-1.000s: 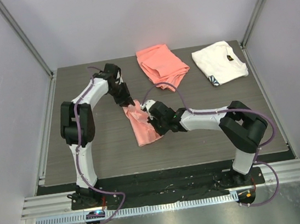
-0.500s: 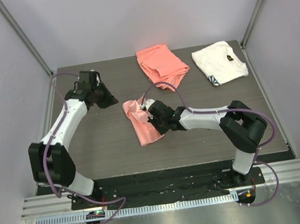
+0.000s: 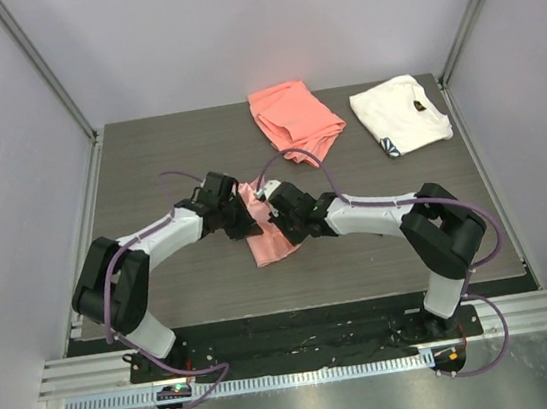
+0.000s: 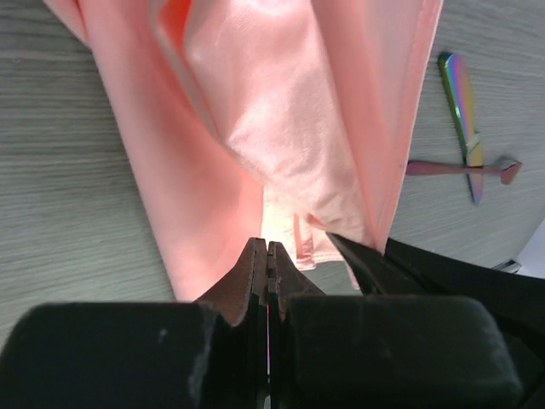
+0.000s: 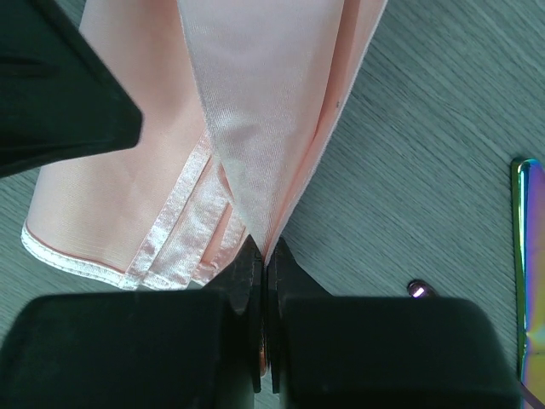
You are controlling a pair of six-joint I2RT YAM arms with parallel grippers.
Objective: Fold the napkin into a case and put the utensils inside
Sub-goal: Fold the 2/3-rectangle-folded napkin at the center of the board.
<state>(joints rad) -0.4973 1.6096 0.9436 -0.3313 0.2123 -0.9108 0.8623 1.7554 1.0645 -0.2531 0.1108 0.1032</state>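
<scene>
While right hand [image 5: 266, 251] pinches the napkin [image 4: 281, 111], utensils [image 5: 529, 247] sit half-cropped.

A dark grey wooden surface [image 3: 213, 283] was closed in by plain pale walls [image 3: 260, 25] and silver metal posts [image 3: 43, 68].

Top external: high behind the bases, looking down on the worktop [image 3: 167, 158].
Left wrist: close, past left gripper [image 4: 268, 251].
Right wrist: close, past right gripper [image 5: 264, 256].
Shared: the napkin [image 3: 269, 243].
</scene>
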